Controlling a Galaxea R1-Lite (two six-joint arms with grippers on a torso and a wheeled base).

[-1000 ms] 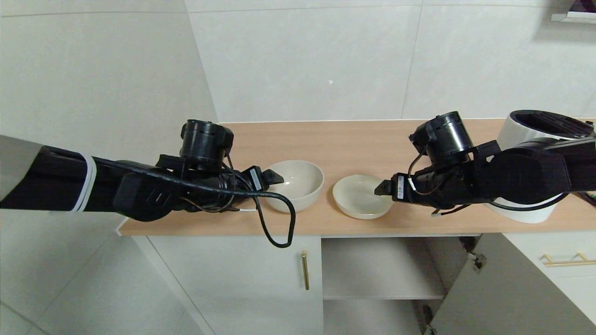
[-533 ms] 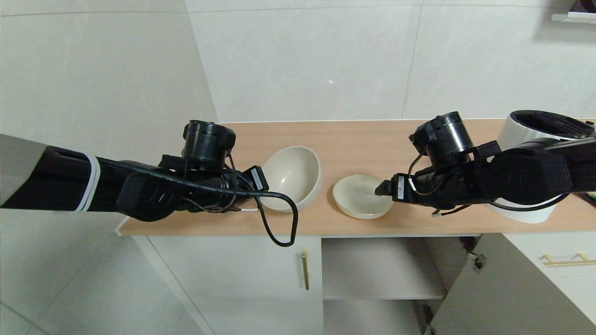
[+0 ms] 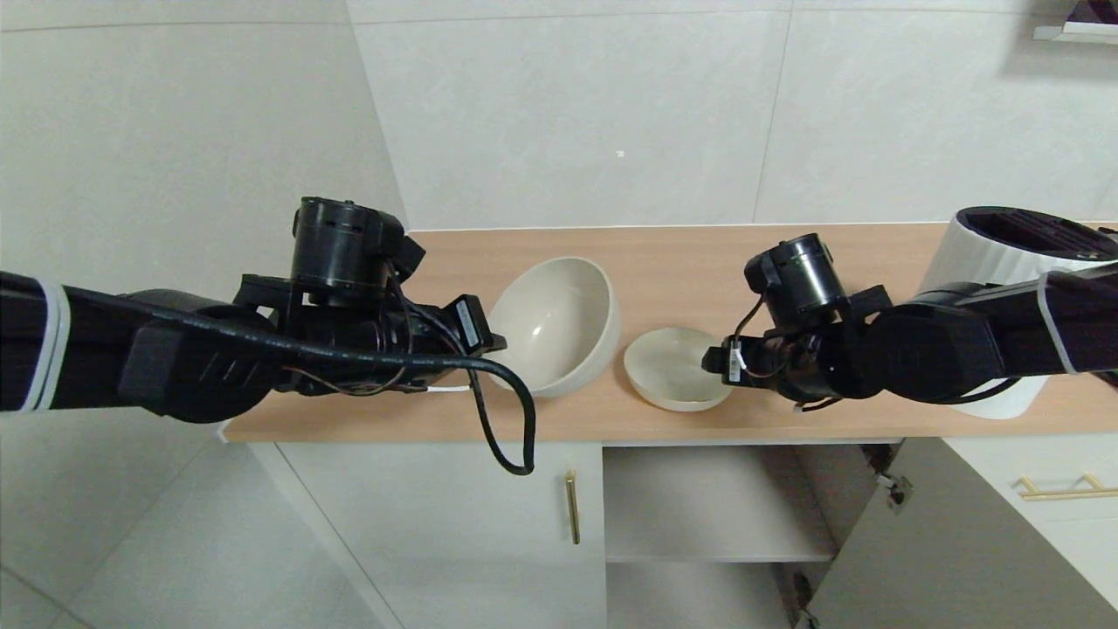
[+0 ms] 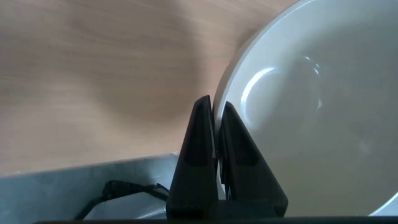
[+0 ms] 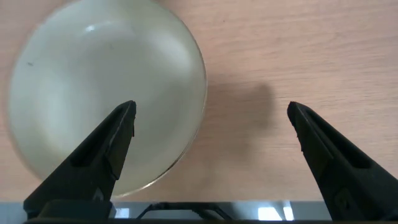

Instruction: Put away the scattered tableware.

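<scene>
A large cream bowl (image 3: 559, 319) stands tipped up on its side on the wooden counter (image 3: 699, 262), its opening facing the left arm. My left gripper (image 3: 493, 345) is shut on its near rim; in the left wrist view the fingers (image 4: 204, 124) pinch the rim of the bowl (image 4: 311, 124). To its right a smaller, shallow cream bowl (image 3: 674, 367) rests flat on the counter. My right gripper (image 3: 712, 358) is at that bowl's right edge. In the right wrist view it (image 5: 210, 111) is open wide above the small bowl (image 5: 106, 106), holding nothing.
A white round appliance (image 3: 1004, 253) stands at the counter's right end behind the right arm. Below the counter a cabinet (image 3: 707, 498) is open with its door (image 3: 926, 542) swung out. A shut door with a gold handle (image 3: 572, 507) is beside it. A tiled wall backs the counter.
The left gripper closed on the large bowl's rim and raised it, tipping the bowl from flat to steeply tilted. The right arm shifted slightly left and lower at the small bowl.
</scene>
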